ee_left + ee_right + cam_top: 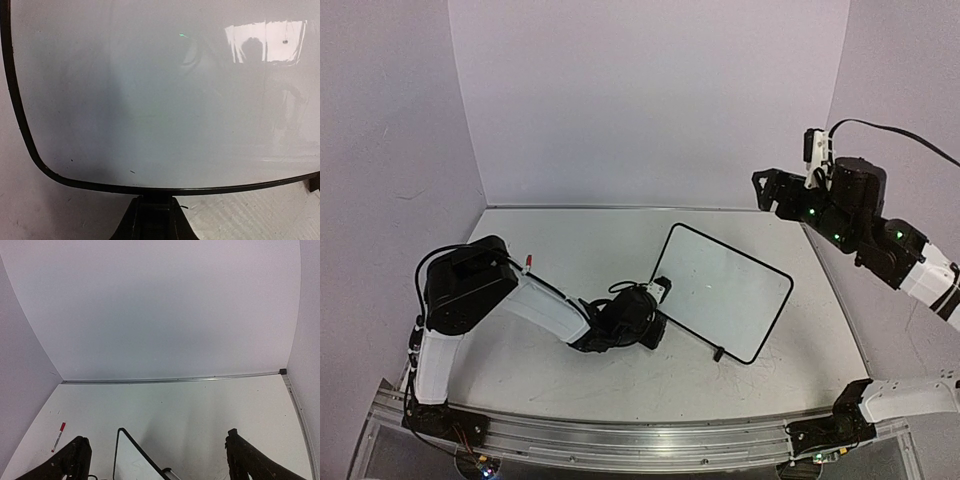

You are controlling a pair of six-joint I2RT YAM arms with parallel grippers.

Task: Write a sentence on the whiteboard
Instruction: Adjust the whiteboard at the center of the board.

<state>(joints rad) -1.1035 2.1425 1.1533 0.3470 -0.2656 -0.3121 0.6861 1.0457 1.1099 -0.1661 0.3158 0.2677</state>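
- The whiteboard [725,290] is sitting right of centre on the table [570,235]. Its long axis is running from far-left to near-right, and its face is showing no writing.
- The left gripper [658,294] is lying low, stretched in from the left and meeting the board at its left edge. In the left wrist view its fingers [137,225] are drawn close together on the black frame, seemingly pinching it.
- The right gripper [767,190] is hovering high over the far-right of the table, well apart from the board. Its fingers [75,460] are spreading wide and holding nothing.
- A red-capped marker [58,436] is lying on the table's left side, beside the left forearm, with neither gripper touching it.
- Judgement: writing is calling for that marker. It is lying on the left arm's side, but that arm is occupied with the board, so the free right arm would be crossing over the board to reach it.
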